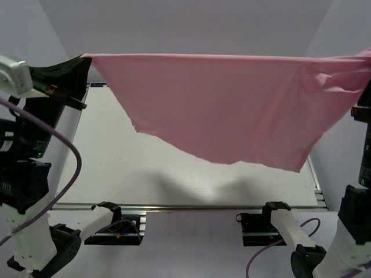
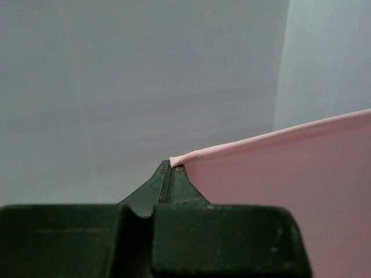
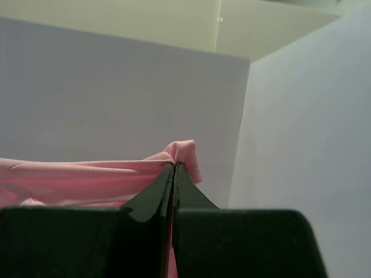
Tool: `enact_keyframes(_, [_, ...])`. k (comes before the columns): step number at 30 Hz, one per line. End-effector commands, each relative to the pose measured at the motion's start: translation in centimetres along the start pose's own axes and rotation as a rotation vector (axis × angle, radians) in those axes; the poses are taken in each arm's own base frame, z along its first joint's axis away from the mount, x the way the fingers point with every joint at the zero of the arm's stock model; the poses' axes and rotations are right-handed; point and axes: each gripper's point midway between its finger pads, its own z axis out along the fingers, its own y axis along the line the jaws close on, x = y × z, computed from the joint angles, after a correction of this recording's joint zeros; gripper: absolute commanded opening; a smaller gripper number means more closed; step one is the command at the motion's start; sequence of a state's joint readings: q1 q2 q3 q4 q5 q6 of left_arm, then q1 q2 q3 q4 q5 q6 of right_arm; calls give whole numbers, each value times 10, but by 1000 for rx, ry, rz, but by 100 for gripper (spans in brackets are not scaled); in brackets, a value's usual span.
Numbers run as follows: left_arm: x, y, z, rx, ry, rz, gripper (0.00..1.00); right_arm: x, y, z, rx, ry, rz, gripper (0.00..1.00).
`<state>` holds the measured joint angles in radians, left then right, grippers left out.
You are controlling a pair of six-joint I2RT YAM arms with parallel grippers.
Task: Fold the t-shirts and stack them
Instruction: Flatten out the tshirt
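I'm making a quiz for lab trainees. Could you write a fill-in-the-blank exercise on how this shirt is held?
1. The t-shirt is plain ____ in color.
2. It is held up by ____ grippers, one at each end.
3. The left gripper and right gripper are both ____ on the fabric.
4. The cloth hangs ____ the table, not lying on it.
Missing words: pink; two; shut; above.

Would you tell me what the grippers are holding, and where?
Both hold the pink t-shirt by its upper edge: the left gripper at one end, the right gripper at the other.
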<state>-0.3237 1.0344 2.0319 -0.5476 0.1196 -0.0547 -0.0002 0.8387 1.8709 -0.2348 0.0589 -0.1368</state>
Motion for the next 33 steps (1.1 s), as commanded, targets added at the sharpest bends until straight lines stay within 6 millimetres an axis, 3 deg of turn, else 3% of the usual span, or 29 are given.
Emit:
enact_keyframes(1, [-13, 15, -17, -86, -17, 52, 0, -59, -21, -26, 90, -150, -72, 0])
enact_keyframes(5, [-26, 5, -33, -45, -47, 56, 0, -71, -9, -44, 21, -180, -72, 0])
enact_keyframes(7, [-22, 3, -32, -32, -36, 55, 0, -70, -10, -47, 26, -178, -66, 0])
enact_keyframes(8, [-19, 1, -33, -23, -30, 54, 0, -60, -10, -45, 31, -162, -63, 0])
enact_keyframes(11, [1, -1, -24, -1, 6, 36, 0, -35, -7, -38, 31, -126, -42, 0])
enact_keyframes(12, [20, 1, -19, -3, 51, 30, 0, -30, -3, -36, 12, -121, -26, 0])
enact_keyframes(13, [26, 0, -13, 6, 49, 16, 0, -1, 3, -29, -7, -64, -16, 0])
enact_keyframes(14, [38, 1, -9, 4, 69, 3, 0, 5, 7, -27, -19, -57, 7, 0])
enact_keyframes(15, [62, 4, -3, -7, 97, -24, 0, 15, 10, -24, -30, -44, 30, 0])
enact_keyframes(16, [74, 6, -2, -21, 110, -39, 0, 54, 23, -21, -76, 25, 50, 0])
enact_keyframes(17, [111, 8, 3, -29, 180, -63, 0, 64, 30, -19, -102, 31, 82, 0])
enact_keyframes(19, [138, 12, 6, -61, 208, -107, 0, 133, 42, -20, -121, 164, 125, 0])
enact_keyframes(20, [181, 18, 5, -93, 284, -128, 0, 164, 48, -21, -118, 208, 182, 0])
enact_keyframes(22, [209, 23, 5, -134, 296, -172, 0, 200, 57, -26, -134, 270, 218, 0])
enact_keyframes(23, [252, 29, 3, -172, 380, -190, 0, 248, 66, -34, -137, 348, 265, 0])
enact_keyframes(25, [298, 33, 1, -205, 465, -213, 0, 279, 77, -38, -160, 396, 307, 0])
enact_keyframes(26, [315, 40, -1, -232, 501, -209, 0, 326, 85, -46, -166, 493, 322, 0])
enact_keyframes(28, [362, 44, 1, -264, 588, -231, 0, 357, 97, -55, -209, 560, 343, 0])
enact_keyframes(29, [377, 49, 0, -292, 614, -224, 0, 396, 105, -61, -221, 651, 355, 0])
enact_keyframes(30, [405, 55, -1, -319, 672, -217, 0, 407, 111, -62, -248, 672, 362, 0])
enact_keyframes(33, [445, 68, -2, -399, 747, -201, 0, 478, 123, -73, -271, 837, 372, 0])
